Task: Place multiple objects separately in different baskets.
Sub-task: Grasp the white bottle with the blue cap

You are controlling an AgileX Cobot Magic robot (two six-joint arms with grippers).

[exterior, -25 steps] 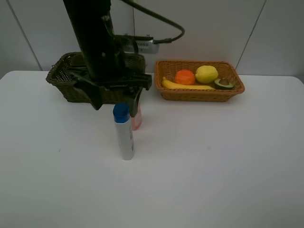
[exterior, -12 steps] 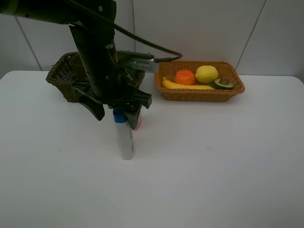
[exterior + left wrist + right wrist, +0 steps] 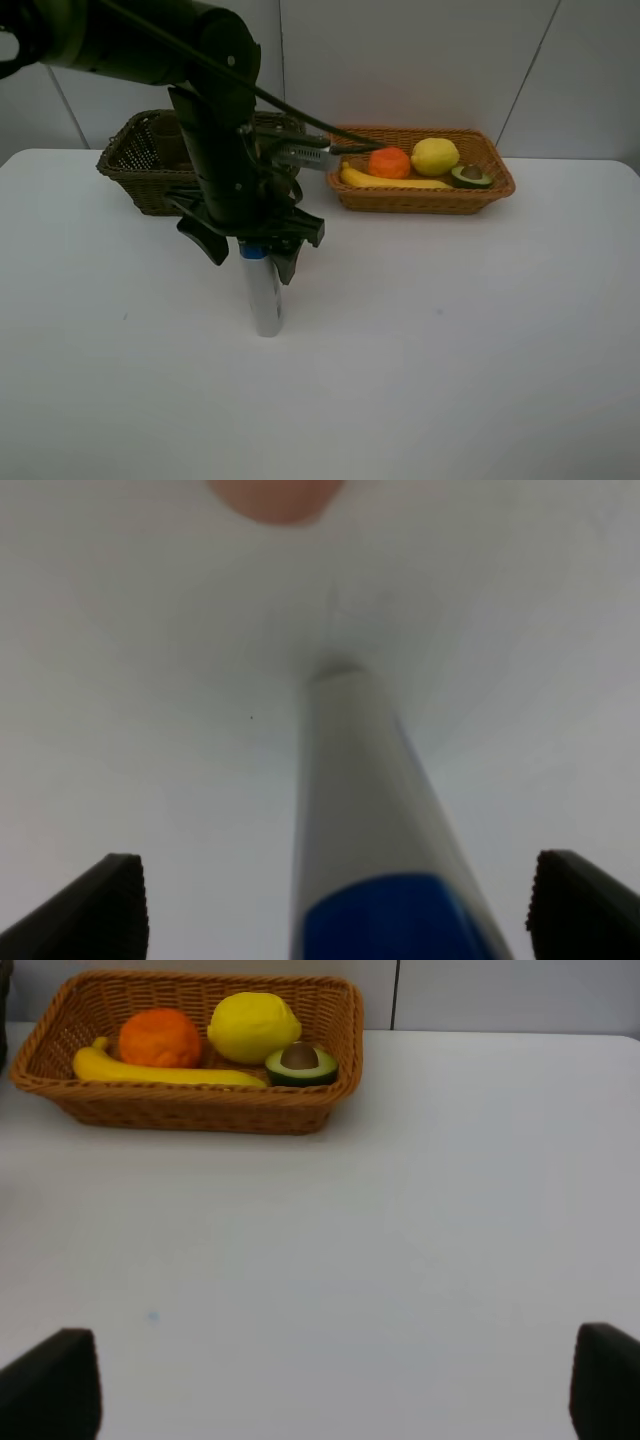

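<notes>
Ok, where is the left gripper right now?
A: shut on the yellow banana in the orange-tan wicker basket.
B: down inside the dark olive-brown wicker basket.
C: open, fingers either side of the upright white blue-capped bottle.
C: the left wrist view shows the left gripper open, one dark tip on each side of the white blue-capped bottle, which stands upright on the white table.

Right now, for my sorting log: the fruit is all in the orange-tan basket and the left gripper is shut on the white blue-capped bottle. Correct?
No: the left gripper is open, its fingertips wide apart either side of the white blue-capped bottle, as the left wrist view shows. The fruit is all in the orange-tan basket.
</notes>
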